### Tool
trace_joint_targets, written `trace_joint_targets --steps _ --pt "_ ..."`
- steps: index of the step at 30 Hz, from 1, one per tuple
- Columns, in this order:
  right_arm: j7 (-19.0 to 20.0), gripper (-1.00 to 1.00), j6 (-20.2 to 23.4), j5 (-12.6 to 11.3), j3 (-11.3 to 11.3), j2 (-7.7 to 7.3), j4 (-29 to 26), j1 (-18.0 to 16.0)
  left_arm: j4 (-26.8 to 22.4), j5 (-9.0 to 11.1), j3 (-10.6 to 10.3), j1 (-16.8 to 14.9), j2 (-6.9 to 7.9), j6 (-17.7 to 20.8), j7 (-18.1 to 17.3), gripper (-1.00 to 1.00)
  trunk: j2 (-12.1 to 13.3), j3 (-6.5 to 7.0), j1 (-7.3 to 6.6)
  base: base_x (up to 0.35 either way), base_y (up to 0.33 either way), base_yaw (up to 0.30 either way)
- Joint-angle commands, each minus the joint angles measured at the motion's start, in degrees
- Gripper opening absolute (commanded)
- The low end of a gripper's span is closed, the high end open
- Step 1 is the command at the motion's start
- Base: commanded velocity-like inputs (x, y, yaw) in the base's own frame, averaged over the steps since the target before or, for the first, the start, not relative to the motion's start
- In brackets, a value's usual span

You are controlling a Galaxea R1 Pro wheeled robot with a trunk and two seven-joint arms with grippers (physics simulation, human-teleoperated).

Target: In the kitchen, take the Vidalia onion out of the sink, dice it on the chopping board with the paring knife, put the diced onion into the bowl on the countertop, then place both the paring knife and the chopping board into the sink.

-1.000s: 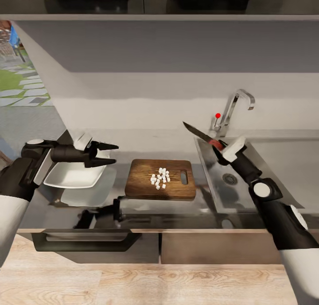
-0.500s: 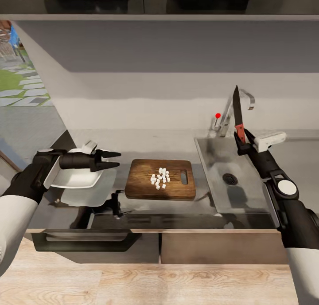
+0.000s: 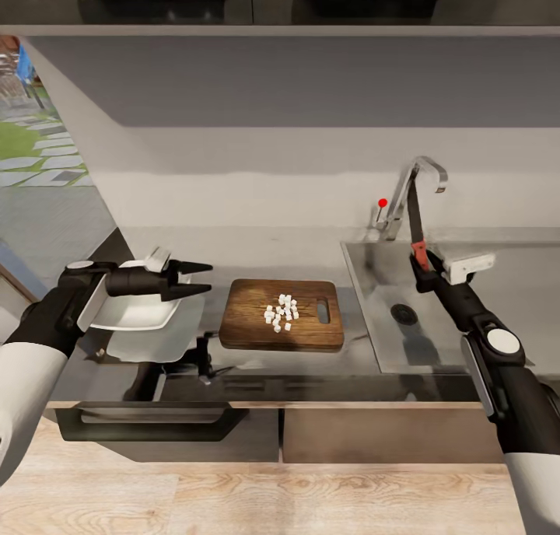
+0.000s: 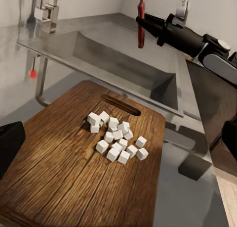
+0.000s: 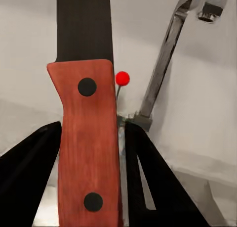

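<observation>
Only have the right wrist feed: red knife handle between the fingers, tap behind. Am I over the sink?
Observer: Yes. The right end effector holds the paring knife blade-up above the sink basin.
Operator: Onion in the bowl?
Observer: No. The diced onion sits on the chopping board; no dice visible in the bowl.
Operator: Left arm?
Observer: Left end effector is open, by the bowl, pointing toward the board.

Knife held upright over the sink, diced onion on the board

The right gripper (image 3: pixel 424 264) clamps the paring knife (image 3: pixel 414 225) by its red handle, blade pointing up, above the sink (image 3: pixel 389 317) near its back edge. White onion cubes (image 3: pixel 281 312) lie on the chopping board (image 3: pixel 249 325) near the countertop (image 3: pixel 257 247) front edge. The left gripper (image 3: pixel 204 278), fingers apart, hovers over the bowl (image 3: pixel 132 313).
</observation>
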Motion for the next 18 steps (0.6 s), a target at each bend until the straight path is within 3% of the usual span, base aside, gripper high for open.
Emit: trace_joint_targets --steps 1,7,9,11,17,18 --pt "0.28 -1.00 2.03 0.13 -0.57 0.02 0.02 0.01 -0.09 0.43 -0.23 -0.05 0.05 0.64 0.67 1.00 -0.04 -0.05 0.00 0.000 0.000 0.000" --pt "0.34 -1.00 12.22 -0.75 -5.81 0.02 0.02 0.12 -1.92 0.45 -0.21 -0.05 -0.89 0.76 1.96 1.00 -0.04 -0.05 0.00 0.000 0.000 0.000" --pt "0.40 -1.00 15.21 -0.98 -6.64 0.02 0.01 0.11 -3.38 0.45 -0.21 -0.05 -1.51 1.03 2.12 1.00 -0.04 -0.05 0.00 0.000 0.000 0.000" --pt "0.44 -1.00 17.46 -1.13 -7.06 0.02 -0.03 0.12 -6.18 0.45 -0.17 -0.05 -2.12 2.65 2.22 1.00 -0.04 -0.05 0.00 0.000 0.000 0.000" --pt "0.44 -1.00 18.78 -1.15 -7.34 0.02 -0.06 0.11 -13.30 0.45 -0.07 -0.05 -2.43 8.61 2.81 1.00 -0.04 -0.05 0.00 0.000 0.000 0.000" --pt "0.40 -1.00 19.01 -1.17 -7.34 0.02 -0.06 0.13 -14.30 0.45 0.15 -0.05 -2.27 9.54 5.88 1.00 -0.04 -0.05 0.00 0.000 0.000 0.000"
